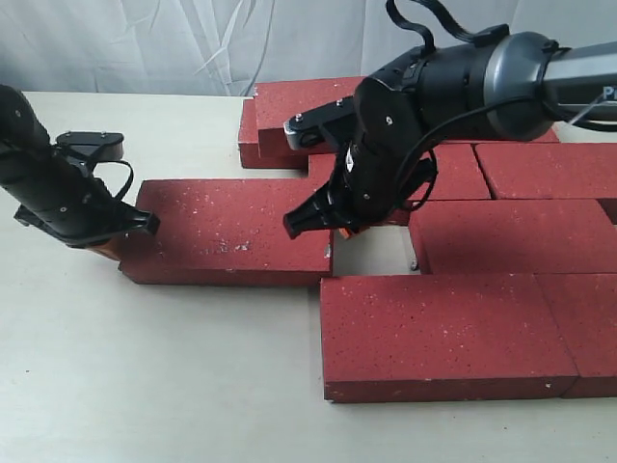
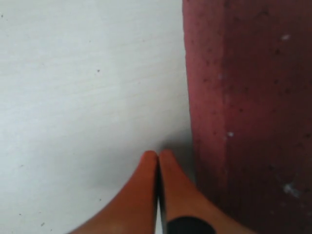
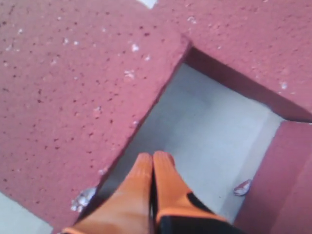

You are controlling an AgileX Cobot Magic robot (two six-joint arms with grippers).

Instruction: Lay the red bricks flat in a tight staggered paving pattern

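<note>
Several red bricks lie flat on the table. One loose brick (image 1: 231, 231) lies left of the group, with a small gap of bare table (image 1: 371, 253) at its right end. My left gripper (image 1: 106, 249) is shut and empty, its tip against that brick's left end; the left wrist view shows the gripper (image 2: 157, 155) beside the brick's side (image 2: 253, 117). My right gripper (image 1: 337, 231) is shut and empty, tip down in the gap at the brick's right end. In the right wrist view it (image 3: 153, 157) stands beside the brick's edge (image 3: 73, 87).
A long brick (image 1: 439, 333) lies in front, with another (image 1: 588, 328) to its right. More bricks sit at the right (image 1: 511, 236) (image 1: 549, 169) and at the back (image 1: 299, 111). Pale table (image 1: 145, 367) spreads to the left and front. A white curtain hangs behind.
</note>
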